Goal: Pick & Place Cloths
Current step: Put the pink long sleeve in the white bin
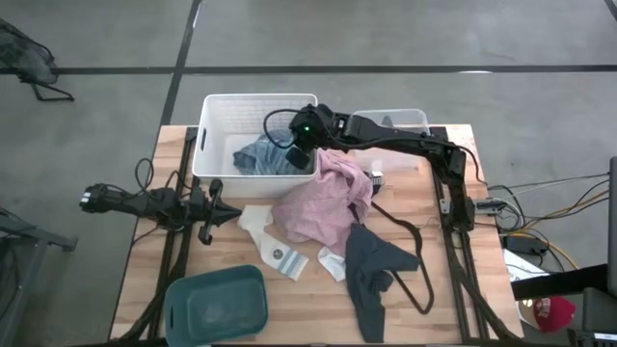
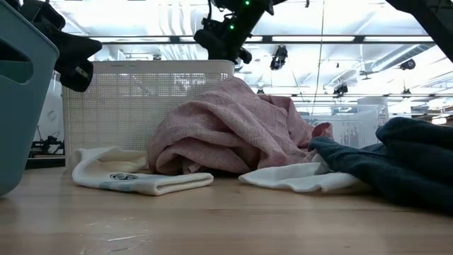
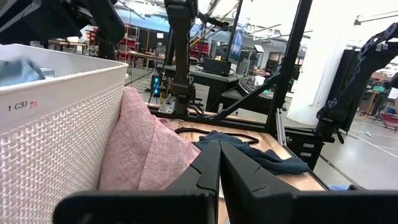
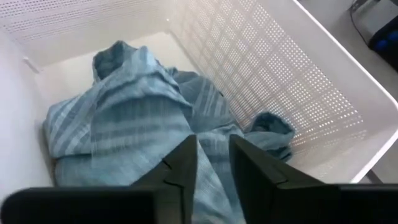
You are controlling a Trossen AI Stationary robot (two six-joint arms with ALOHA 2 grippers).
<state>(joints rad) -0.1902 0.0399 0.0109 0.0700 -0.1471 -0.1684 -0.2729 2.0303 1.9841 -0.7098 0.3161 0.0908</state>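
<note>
A blue-grey striped shirt [image 1: 260, 156] [image 4: 137, 124] lies crumpled on the floor of the white basket [image 1: 207, 135] [image 4: 280, 74]. My right gripper [image 1: 294, 154] [image 4: 213, 165] hangs open just above the shirt, over the basket's right end, and touches nothing. The pink garment [image 1: 323, 202] [image 2: 226, 127] is heaped mid-table, its far part against the basket's wall. A navy garment [image 1: 371, 265] and cream and white socks [image 1: 275, 253] [image 1: 333, 262] lie flat nearer the front. My left gripper [image 1: 231, 214] [image 3: 219, 149] waits shut at the table's left, pointing toward the pink heap.
A teal bin [image 1: 217, 304] sits at the near left corner. A thin black strap [image 1: 415, 241] lies beside and partly on the navy garment. A clear container [image 1: 400, 120] stands at the far edge, right of the basket. Bare wood shows at the near right corner.
</note>
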